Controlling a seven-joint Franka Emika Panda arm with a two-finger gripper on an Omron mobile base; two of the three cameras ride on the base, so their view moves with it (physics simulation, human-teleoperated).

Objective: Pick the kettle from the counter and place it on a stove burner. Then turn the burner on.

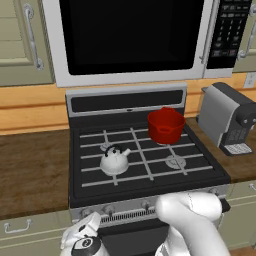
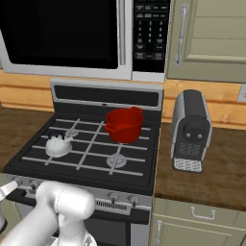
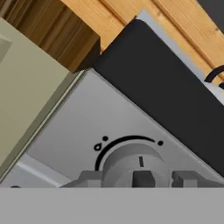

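The small white-silver kettle [image 1: 115, 161] [image 2: 57, 145] stands upright on the front-left stove burner, on the black grate. The front-right stove burner [image 1: 175, 161] [image 2: 116, 161] is bare. My gripper [image 3: 138, 177] is low at the stove's front panel, at the far-left control knob [image 3: 131, 162]. Its two light grey fingertips [image 3: 92, 177] sit against the knob's left and right sides, jaws closed on it. The knob's pointer mark stands straight up under a curved dial line. In the left base view my hand [image 1: 85, 235] hangs below the stove's front-left corner. The brown counter [image 1: 30, 170] [image 2: 202, 173] flanks the stove.
A red pot [image 1: 166, 125] [image 2: 124, 125] occupies the back-right burner. A grey coffee machine [image 1: 227, 117] [image 2: 191, 129] stands on the counter right of the stove. A microwave [image 1: 130, 35] hangs above. More knobs [image 1: 145, 203] line the front panel; olive cabinet fronts [image 3: 26, 87] sit beside it.
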